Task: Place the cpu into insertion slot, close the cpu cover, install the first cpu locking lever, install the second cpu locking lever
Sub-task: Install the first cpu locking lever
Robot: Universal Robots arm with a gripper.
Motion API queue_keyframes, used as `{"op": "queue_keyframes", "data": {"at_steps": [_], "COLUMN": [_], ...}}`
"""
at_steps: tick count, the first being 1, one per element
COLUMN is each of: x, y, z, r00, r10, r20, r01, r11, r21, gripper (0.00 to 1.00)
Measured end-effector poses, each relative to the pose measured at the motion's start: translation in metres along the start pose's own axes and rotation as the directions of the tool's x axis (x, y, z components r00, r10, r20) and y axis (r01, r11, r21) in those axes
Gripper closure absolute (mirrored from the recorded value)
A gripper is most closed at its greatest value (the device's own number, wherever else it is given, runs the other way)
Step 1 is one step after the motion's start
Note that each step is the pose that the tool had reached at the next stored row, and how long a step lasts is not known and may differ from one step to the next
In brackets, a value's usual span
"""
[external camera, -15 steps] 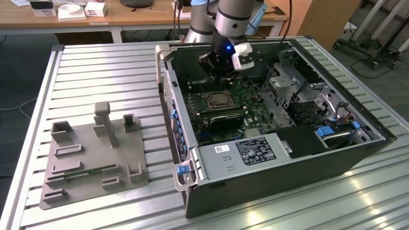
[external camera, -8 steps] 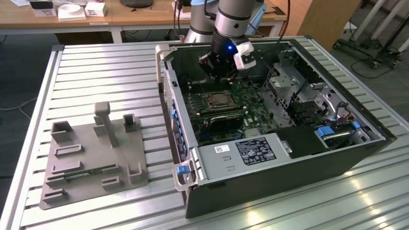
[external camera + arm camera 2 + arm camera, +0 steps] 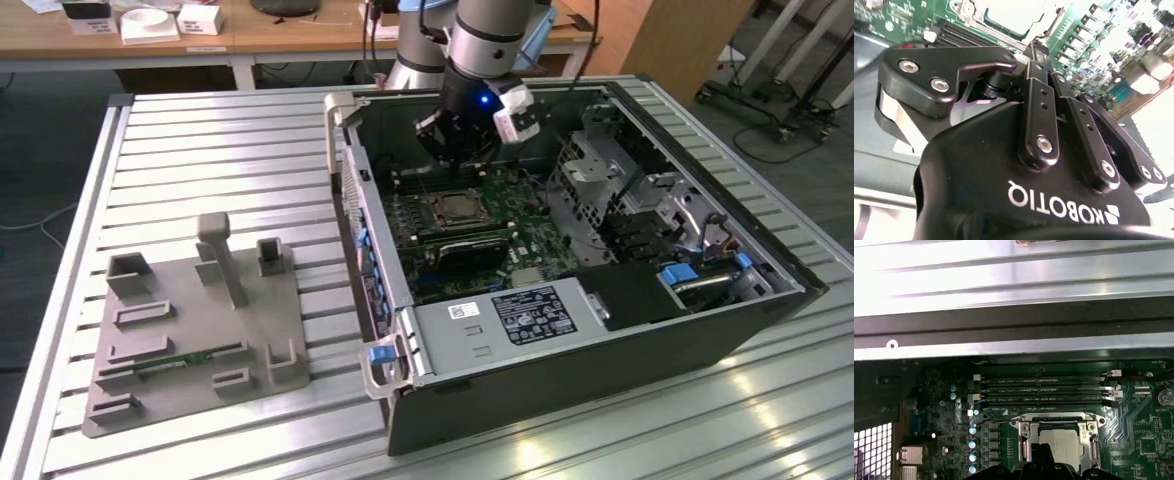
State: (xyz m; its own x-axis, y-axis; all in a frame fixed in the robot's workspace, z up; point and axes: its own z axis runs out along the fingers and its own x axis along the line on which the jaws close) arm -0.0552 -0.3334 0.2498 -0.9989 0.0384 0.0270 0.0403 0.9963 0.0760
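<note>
The cpu, a silver-grey square, lies in the socket on the green motherboard, also seen in the exterior view and the second wrist view. The cpu cover, a thin metal frame, lies flat around it. A thin wire locking lever curves up beside the socket. My gripper hangs inside the case just above the board, on the far side of the socket. Its black fingertips are shut together with nothing between them, close over the cpu's edge. The second wrist view shows the gripper from behind.
The open computer case lies on a slatted metal table. Memory slots run beside the socket, below the case wall. A drive cage and a labelled grey box stand inside. A grey fixture sits at the exterior view's left.
</note>
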Motion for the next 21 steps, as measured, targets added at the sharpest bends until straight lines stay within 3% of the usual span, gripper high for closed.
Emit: {"op": "queue_keyframes", "data": {"at_steps": [8,18,21], "x": [-0.0001,-0.0001,-0.0001], "y": [0.0,0.0,-0.0001], "z": [0.0,0.0,0.0001], "r00": [0.9951,0.9773,0.9762], "r10": [-0.099,-0.211,-0.216], "r20": [-0.0076,-0.0165,-0.0169], "r01": [0.099,0.211,0.216], "r11": [0.9951,0.9774,0.9763], "r21": [0.0013,0.002,0.002], "gripper": [0.9,0.9,0.9]}}
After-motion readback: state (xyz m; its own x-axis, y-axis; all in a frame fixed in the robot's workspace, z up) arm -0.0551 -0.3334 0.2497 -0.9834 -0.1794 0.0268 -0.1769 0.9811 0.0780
